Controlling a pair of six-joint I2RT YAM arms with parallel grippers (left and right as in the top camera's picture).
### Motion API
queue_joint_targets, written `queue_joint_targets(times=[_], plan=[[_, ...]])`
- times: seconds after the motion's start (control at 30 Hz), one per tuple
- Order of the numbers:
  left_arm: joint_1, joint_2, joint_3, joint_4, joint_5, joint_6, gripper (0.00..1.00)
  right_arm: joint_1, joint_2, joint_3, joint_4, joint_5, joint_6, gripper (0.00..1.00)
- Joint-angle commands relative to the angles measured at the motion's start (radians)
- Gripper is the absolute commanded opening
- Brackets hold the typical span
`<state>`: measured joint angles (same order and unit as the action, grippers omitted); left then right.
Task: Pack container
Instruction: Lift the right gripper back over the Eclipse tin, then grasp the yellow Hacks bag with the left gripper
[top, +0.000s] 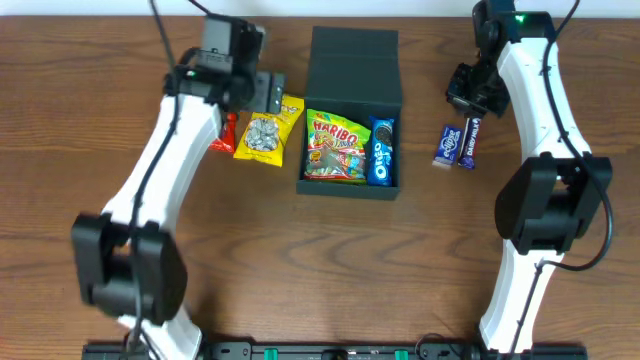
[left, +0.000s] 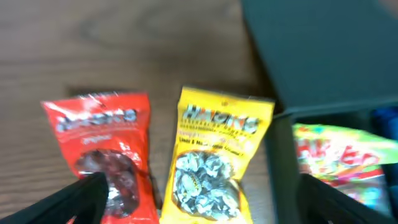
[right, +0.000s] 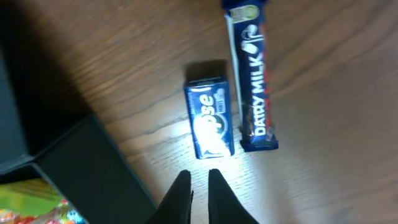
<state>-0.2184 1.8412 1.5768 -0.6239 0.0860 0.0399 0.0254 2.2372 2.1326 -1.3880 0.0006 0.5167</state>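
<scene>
Container (top: 355, 60) is the dark boxy thing sitting in the middle of the table (top: 300, 260), up near the far edge. Its flap lid is flipped open toward that edge. Inside there's a gummy bag (top: 336, 148) taking up most of the room, with a blue cookie pack (top: 382, 152) squeezed in along the wall on the right-edge side.

The left gripper (top: 265, 92) is over the snacks lying on the left-edge side of the box. In the left wrist view its fingers (left: 81, 193) are spread really wide. One is down over the bottom of the red packet (left: 102, 155), and the other is over by the box wall (left: 280, 168). The yellow packet (left: 214, 162) sits right in the gap between them. It isn't gripping anything. Honestly I can't tell if that one finger is touching the red packet or just above it. The two packets lie side by side, the yellow one just beside the box.

The right gripper (top: 468, 95) is over toward the far right corner. From the right wrist camera its fingers (right: 180, 196) are pressed nearly together, just a sliver of gap, with nothing between them. The tips sit right next to the near end of a small blue mint box (right: 210, 118), not on it as far as I can see. A purple chocolate bar (right: 252, 81) lies right alongside the mints, touching or close to it. Both are well apart from the box.
</scene>
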Motion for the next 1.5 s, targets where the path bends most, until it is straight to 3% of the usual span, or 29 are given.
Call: queue_joint_targets(times=[0.0, 0.03, 0.5, 0.67, 0.8, 0.87, 1.1, 1.33, 1.47], plan=[[0.006, 0.075, -0.006, -0.003, 0.037, 0.032, 1.00, 0.006, -0.044, 0.019, 0.007, -0.047, -0.055, 0.12], [0.006, 0.096, -0.006, -0.003, 0.058, 0.032, 0.95, 0.006, -0.044, 0.019, 0.010, -0.056, -0.066, 0.13], [0.009, 0.286, -0.006, -0.003, 0.073, 0.035, 0.85, 0.006, -0.044, 0.019, 0.034, -0.061, -0.069, 0.19], [0.009, 0.311, -0.006, 0.004, 0.099, 0.035, 0.57, 0.006, -0.044, 0.019, 0.034, -0.061, -0.069, 0.19], [0.009, 0.311, -0.006, 0.011, 0.099, 0.035, 0.17, 0.006, -0.044, 0.019, 0.035, -0.061, -0.069, 0.19], [0.009, 0.310, -0.005, 0.010, 0.099, 0.034, 0.06, 0.006, -0.044, 0.019, 0.035, -0.061, -0.069, 0.19], [0.010, 0.285, 0.027, 0.001, 0.098, 0.027, 0.06, 0.006, -0.044, 0.019, 0.035, -0.062, -0.069, 0.18], [0.010, 0.227, 0.195, -0.080, 0.035, 0.029, 0.06, 0.006, -0.057, 0.019, 0.034, -0.084, -0.079, 0.17], [0.010, 0.165, 0.214, -0.076, 0.045, 0.117, 0.06, 0.006, -0.059, 0.019, 0.030, -0.084, -0.088, 0.17]])
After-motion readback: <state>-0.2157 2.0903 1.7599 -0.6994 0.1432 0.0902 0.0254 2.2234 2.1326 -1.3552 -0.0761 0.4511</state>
